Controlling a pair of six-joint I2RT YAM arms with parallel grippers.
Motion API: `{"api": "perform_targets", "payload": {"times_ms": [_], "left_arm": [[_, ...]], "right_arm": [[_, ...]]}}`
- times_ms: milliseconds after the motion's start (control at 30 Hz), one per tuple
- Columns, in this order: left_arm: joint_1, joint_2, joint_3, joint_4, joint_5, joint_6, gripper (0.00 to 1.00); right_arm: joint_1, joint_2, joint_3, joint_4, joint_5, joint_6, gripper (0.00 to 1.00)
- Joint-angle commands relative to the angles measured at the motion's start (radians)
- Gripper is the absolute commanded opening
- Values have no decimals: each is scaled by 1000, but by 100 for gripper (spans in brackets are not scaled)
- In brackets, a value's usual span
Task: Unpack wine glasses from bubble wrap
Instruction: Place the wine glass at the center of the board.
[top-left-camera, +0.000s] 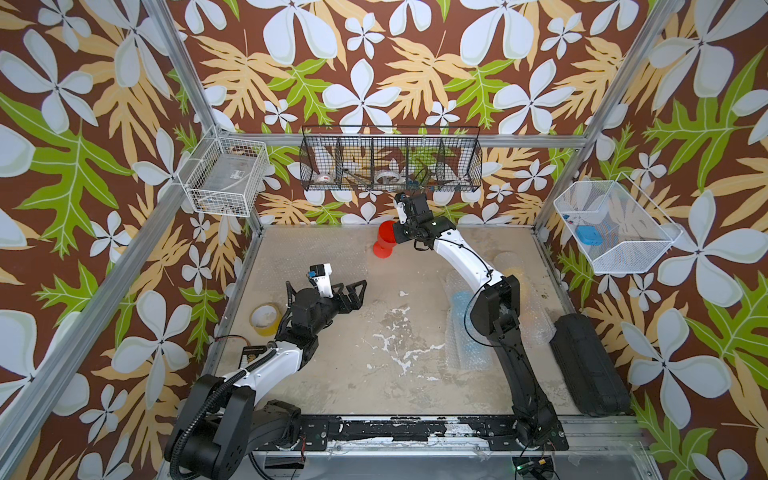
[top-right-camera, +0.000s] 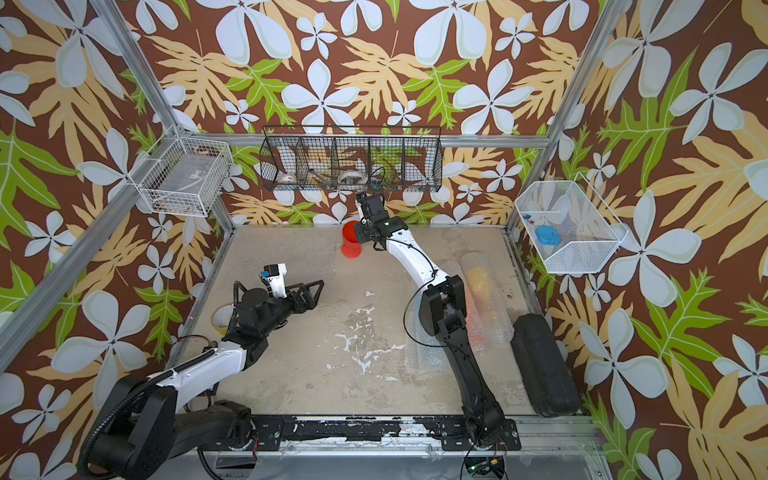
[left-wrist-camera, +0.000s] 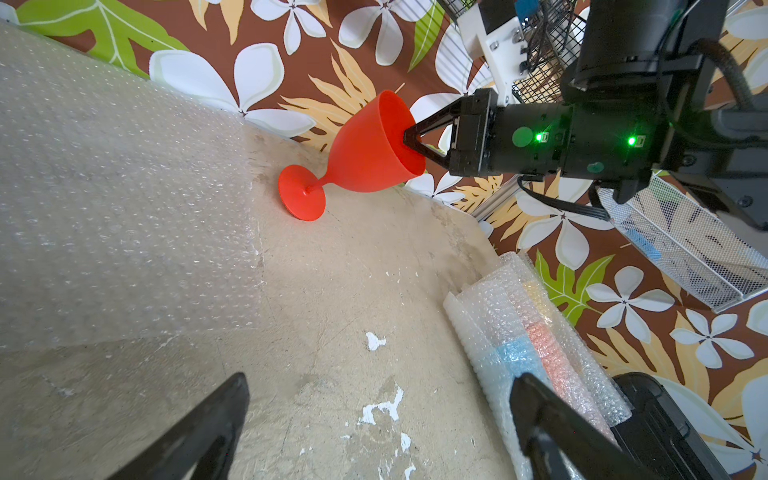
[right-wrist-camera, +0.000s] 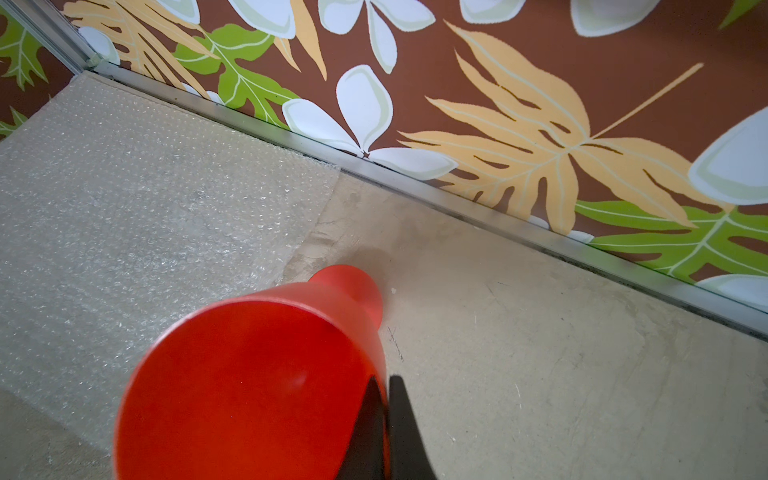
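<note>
A red wine glass (top-left-camera: 385, 244) (top-right-camera: 351, 243) stands upright by the back wall in both top views. My right gripper (right-wrist-camera: 386, 380) is shut on its rim, one finger inside the bowl (left-wrist-camera: 374, 145) and one outside. Its foot (left-wrist-camera: 301, 195) is at the table surface; I cannot tell if it touches. My left gripper (top-left-camera: 358, 291) (left-wrist-camera: 380, 384) hangs open and empty over the middle left. A flat bubble wrap sheet (top-left-camera: 316, 249) (right-wrist-camera: 145, 208) lies left of the glass. Rolled bubble wrap tubes (left-wrist-camera: 536, 332) (top-right-camera: 478, 291) at the right show blue, orange and yellow through the wrap.
A yellowish tape roll (top-left-camera: 264, 318) sits at the left edge. A black case (top-left-camera: 590, 365) lies along the right edge. A black wire basket (top-left-camera: 390, 160) hangs on the back wall above the right gripper, with white baskets on the left wall (top-left-camera: 224, 178) and right wall (top-left-camera: 615, 228).
</note>
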Motion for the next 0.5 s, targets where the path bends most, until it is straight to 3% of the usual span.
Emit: {"api": "perform_targets", "payload": {"times_ms": [0, 200, 467], "left_arm": [[1, 4, 8, 7, 6, 9, 100], [1, 17, 19, -3, 14, 12, 100], [2, 24, 21, 3, 8, 7, 100]], "right_arm": [[1, 6, 12, 20, -13, 11, 5], [1, 14, 15, 25, -27, 16, 10], [0, 23, 29, 40, -44, 17, 27]]}}
